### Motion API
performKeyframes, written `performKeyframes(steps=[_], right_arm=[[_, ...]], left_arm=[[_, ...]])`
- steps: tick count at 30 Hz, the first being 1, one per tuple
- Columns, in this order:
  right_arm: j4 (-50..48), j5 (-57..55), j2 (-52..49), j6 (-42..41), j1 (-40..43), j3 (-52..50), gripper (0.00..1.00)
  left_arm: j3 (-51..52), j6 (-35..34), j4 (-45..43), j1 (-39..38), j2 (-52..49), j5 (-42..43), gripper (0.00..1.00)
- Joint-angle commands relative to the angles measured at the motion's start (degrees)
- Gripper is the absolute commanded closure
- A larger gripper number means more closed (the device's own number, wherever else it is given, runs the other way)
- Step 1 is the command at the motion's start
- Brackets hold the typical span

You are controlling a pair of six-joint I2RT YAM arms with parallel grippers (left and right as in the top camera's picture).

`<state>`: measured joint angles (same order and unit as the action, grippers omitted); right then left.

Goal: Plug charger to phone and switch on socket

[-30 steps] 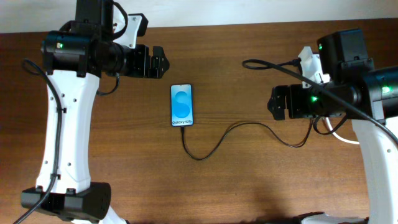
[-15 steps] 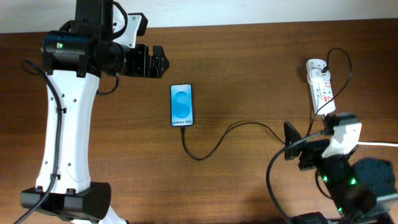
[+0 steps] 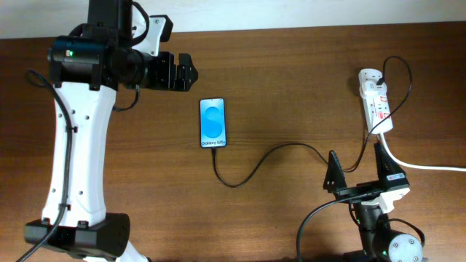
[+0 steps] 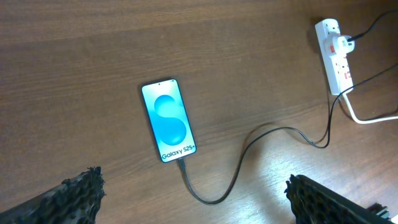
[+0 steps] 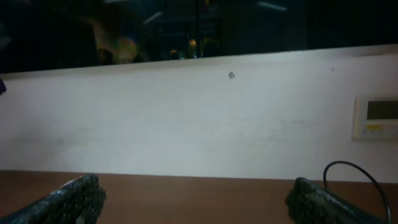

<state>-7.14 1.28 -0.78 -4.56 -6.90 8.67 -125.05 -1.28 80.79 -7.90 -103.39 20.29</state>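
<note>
The phone (image 3: 212,123) lies face up mid-table with its blue screen lit; it also shows in the left wrist view (image 4: 168,119). The black charger cable (image 3: 269,154) runs from the phone's near end, where its tip sits at the port, across to the white socket (image 3: 376,97) at the far right, also in the left wrist view (image 4: 336,52). My left gripper (image 3: 186,73) is open and empty, above and left of the phone. My right gripper (image 3: 358,175) is open and empty at the front right, pointing at the back wall.
A thick white power cord (image 3: 426,166) leaves the socket toward the right edge. The left arm's white body (image 3: 73,138) stands over the table's left side. A white wall (image 5: 199,112) with a small panel (image 5: 375,116) lies behind the table.
My right arm has pulled back from the socket area to the front right edge, uncovering the socket. The left arm, phone and cable have not moved.
</note>
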Motion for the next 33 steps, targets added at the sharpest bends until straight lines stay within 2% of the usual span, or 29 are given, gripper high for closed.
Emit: performKeyframes(steps=[1, 3, 5, 6, 7, 8, 29, 31, 33], right_arm=[[-9.3, -0.7, 0.6, -0.2, 0.2, -5.9, 0.02], [-12.0, -0.5, 0.6, -0.2, 0.2, -8.3, 0.02], [-8.1, -0.5, 0.6, -0.2, 0.2, -8.3, 0.02], [-3.7, -0.5, 0.6, -0.2, 0.2, -8.3, 0.02], [6.4, -0.5, 0.6, -0.2, 0.2, -8.3, 0.02], [11.7, -0.7, 0.6, -0.2, 0.2, -8.3, 0.02], [11.6, -0.5, 0.6, -0.2, 0.2, -8.3, 0.01], [11.6, -0.5, 0.6, -0.2, 0.2, -8.3, 0.02], [11.7, -0.5, 0.6, -0.2, 0.2, -8.3, 0.01]], left_arm=[[-0.6, 0.3, -0.1, 0.1, 1.0, -0.2, 0.01], [-0.6, 0.3, -0.1, 0.1, 1.0, -0.2, 0.01], [-0.6, 0.3, -0.1, 0.1, 1.0, -0.2, 0.01], [-0.6, 0.2, -0.1, 0.1, 1.0, -0.2, 0.01], [-0.6, 0.3, -0.1, 0.1, 1.0, -0.2, 0.0], [-0.6, 0.3, -0.1, 0.1, 1.0, -0.2, 0.01], [-0.4, 0.3, -0.1, 0.1, 1.5, -0.2, 0.01], [4.6, 0.3, -0.2, 0.1, 4.3, -0.2, 0.01], [16.5, 0.3, -0.9, 0.2, 10.5, -2.6, 0.01]])
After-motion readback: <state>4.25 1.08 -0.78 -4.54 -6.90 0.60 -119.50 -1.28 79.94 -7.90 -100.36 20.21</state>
